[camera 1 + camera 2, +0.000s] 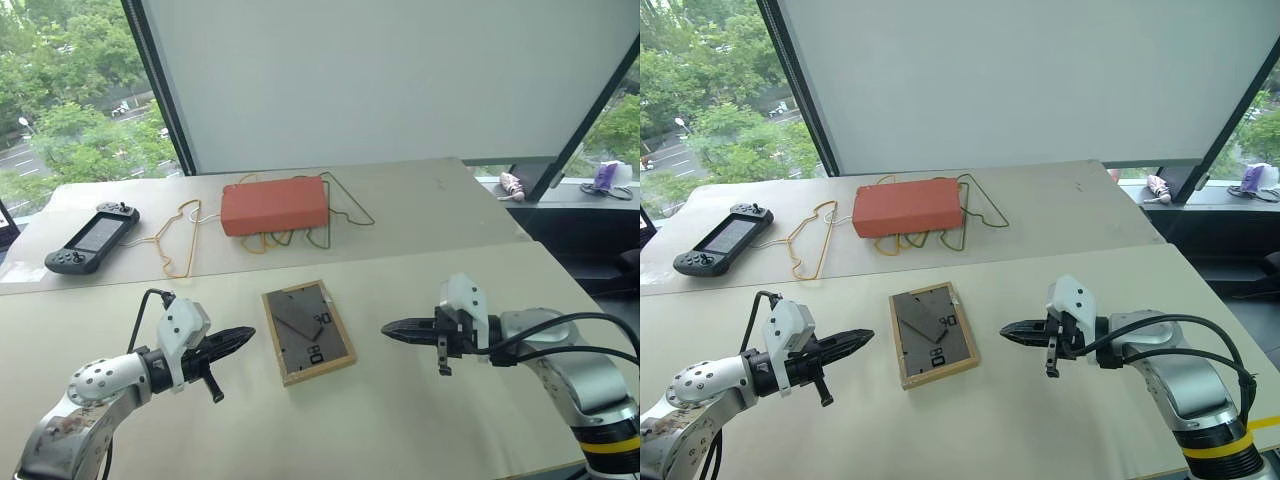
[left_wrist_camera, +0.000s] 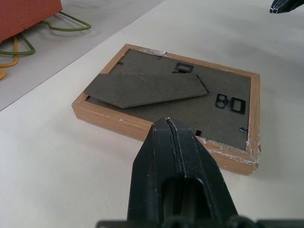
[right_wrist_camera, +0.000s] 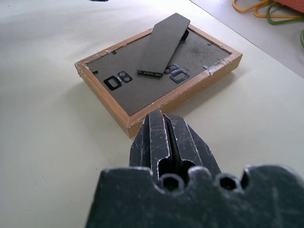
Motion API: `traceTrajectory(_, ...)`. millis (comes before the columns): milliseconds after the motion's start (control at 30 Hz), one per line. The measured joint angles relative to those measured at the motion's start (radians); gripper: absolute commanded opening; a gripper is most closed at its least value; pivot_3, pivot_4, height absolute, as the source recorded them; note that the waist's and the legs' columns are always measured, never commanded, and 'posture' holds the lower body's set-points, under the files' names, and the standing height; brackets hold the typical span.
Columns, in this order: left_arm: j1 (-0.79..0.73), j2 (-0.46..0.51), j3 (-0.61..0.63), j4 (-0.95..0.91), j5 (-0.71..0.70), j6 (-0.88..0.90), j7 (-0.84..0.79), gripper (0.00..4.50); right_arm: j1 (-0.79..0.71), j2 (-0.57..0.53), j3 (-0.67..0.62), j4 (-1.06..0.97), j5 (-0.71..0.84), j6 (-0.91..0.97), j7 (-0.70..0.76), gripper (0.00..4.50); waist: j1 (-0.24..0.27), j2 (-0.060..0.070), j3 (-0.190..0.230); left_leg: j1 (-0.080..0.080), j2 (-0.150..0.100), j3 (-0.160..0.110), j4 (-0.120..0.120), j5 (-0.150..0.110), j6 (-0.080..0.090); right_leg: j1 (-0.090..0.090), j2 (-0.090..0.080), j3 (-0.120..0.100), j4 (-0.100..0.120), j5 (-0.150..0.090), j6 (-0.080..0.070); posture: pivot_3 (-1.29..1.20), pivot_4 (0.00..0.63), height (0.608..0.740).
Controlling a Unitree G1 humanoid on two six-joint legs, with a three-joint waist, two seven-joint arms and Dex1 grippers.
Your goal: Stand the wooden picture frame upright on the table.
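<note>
Silver metal arm shells were seen, with white wrist housings, looped black cables, and a yellow-black band; the left gripper [image 1: 243, 338] and right gripper [image 1: 392, 328] were black.

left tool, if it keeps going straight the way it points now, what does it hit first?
Probably the picture frame: the shut left tool points at its near wooden edge, with bare table between. Height is unclear, so it might skim over the top.

The wooden picture frame [image 3: 159, 76] lies face down on the beige table [image 3: 52, 152], its dark grey back panel up and its fold-out stand [image 3: 164, 43] resting flat across the panel. The right gripper [image 3: 167, 137], fingers pressed together, points at the frame's near corner without touching it. Beyond the frame, orange and green wire hangers [image 3: 266, 10] lie on the tabletop.
</note>
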State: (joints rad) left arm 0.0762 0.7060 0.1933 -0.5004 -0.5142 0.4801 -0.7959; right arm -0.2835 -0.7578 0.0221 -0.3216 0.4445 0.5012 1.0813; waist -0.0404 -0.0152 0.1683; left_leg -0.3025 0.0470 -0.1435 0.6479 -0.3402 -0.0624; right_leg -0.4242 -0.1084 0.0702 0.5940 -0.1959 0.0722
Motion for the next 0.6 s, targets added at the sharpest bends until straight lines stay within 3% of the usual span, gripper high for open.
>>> traceTrajectory(100, 0.013, 0.022, -0.021, 0.006, 0.029, -0.005, -0.002, 0.00, -0.066, 0.011, 0.060, 0.087, -0.061, -0.047, 0.006, 0.01, -0.009, -0.001, 0.000, 0.003, 0.000, 0.002, 0.000, -0.001, 0.001, 0.002, 0.000, 0.000, 0.000, 0.000, 0.000, 0.00, 0.150, 0.740)
traceTrajectory(233, 0.065, 0.081, -0.157, 0.097, 0.184, -0.068, -0.032, 0.00, -0.230, 0.076, 0.259, 0.453, -0.312, -0.224, -0.005, 0.01, -0.026, 0.000, 0.002, 0.003, 0.000, 0.003, 0.000, -0.001, 0.002, 0.000, 0.000, 0.001, 0.002, 0.001, -0.001, 0.00, 0.150, 0.740)
traceTrajectory(333, 0.042, 0.081, -0.167, 0.132, 0.203, -0.086, -0.040, 0.00, -0.299, 0.131, 0.286, 0.565, -0.361, -0.321, 0.007, 0.01, -0.028, 0.000, 0.001, 0.003, 0.000, 0.003, 0.000, 0.001, -0.001, 0.002, 0.000, 0.001, 0.001, 0.002, -0.001, 0.00, 0.150, 0.740)
traceTrajectory(600, -0.144, 0.037, -0.257, 0.264, 0.335, -0.130, 0.017, 0.00, -0.288, 0.221, 0.320, 0.519, -0.396, -0.333, 0.009, 0.01, -0.029, 0.001, 0.001, 0.005, 0.000, 0.002, 0.000, 0.004, -0.007, 0.003, 0.000, 0.001, 0.003, 0.006, -0.001, 0.00, 0.150, 0.740)
